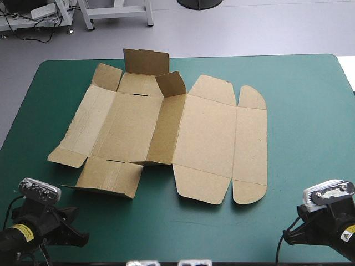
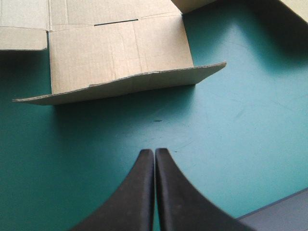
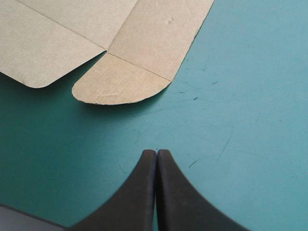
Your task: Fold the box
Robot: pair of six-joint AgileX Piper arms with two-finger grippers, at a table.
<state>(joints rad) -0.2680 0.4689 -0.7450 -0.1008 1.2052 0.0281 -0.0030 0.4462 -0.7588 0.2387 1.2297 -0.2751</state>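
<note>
The brown box (image 1: 161, 130) lies as a cut sheet on the teal-green cover, mostly flat. At its far side a back flap and a small side flap stand raised, and an inner wall near the middle is lifted. Its near flap (image 2: 115, 62) curls up slightly ahead of my left gripper (image 2: 154, 151), which is shut and empty near the table's front left corner. The rounded lid tab (image 3: 120, 84) lies flat ahead of my right gripper (image 3: 157, 151), shut and empty near the front right corner. Neither gripper touches the board.
Bare teal-green cover (image 1: 299, 111) stretches to the right of the box and along the front edge between the arms. The table's front edge (image 2: 284, 211) runs close beside my left gripper.
</note>
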